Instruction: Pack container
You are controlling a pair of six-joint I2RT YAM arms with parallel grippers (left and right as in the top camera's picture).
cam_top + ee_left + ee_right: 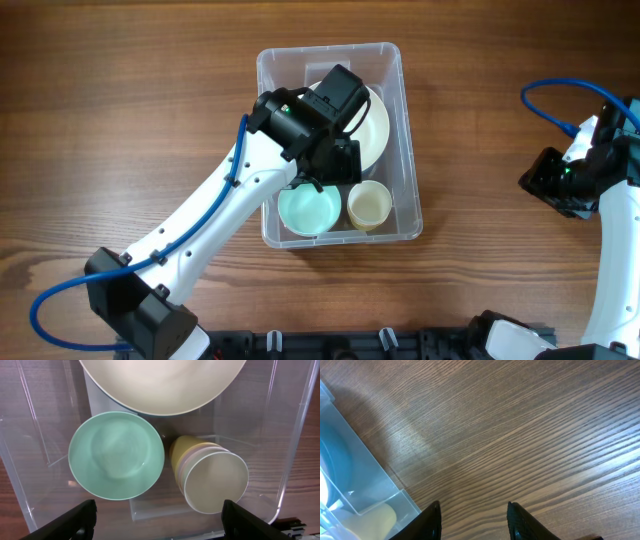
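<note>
The clear plastic container [405, 120] stands at the table's middle. Inside it lie a large cream bowl [375, 125], a mint green bowl [308, 210] and a stack of pale cups [368, 205]. My left gripper [335, 165] hovers over the container's middle, open and empty. In the left wrist view, its fingers [157, 520] frame the green bowl [116, 455] and the cups [215, 482], with the cream bowl [162, 382] above. My right gripper [555, 180] is open and empty over bare table at the far right; its view shows its fingers [474, 520] and the container's corner [370, 485].
The wooden table [130, 100] surrounds the container on all sides. A blue cable [545, 105] loops off the right arm. A dark rail [380, 345] runs along the table's front edge.
</note>
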